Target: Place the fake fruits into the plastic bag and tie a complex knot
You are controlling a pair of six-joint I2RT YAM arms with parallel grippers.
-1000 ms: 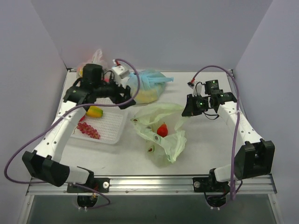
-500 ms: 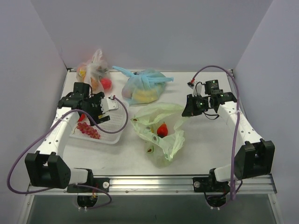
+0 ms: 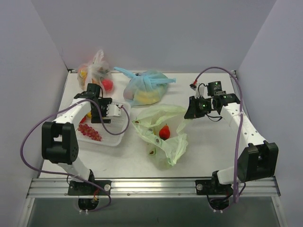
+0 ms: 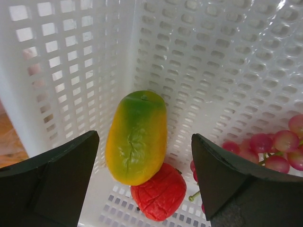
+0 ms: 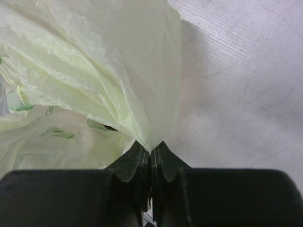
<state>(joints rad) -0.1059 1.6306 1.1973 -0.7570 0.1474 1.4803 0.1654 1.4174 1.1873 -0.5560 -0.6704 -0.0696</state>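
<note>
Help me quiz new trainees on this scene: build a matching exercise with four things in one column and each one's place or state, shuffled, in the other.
Things
1. yellow-green fruit
2. pale green bag
3. blue bag
4. grape bunch

Places or states
A. knotted shut
B. edge pinched in the shut right claw
C. in the white basket, beside the left claw, outside its fingers
D. in the white basket, between the open left claw's fingers

Pairs: 1-D, 2-B, 3-A, 4-C
</note>
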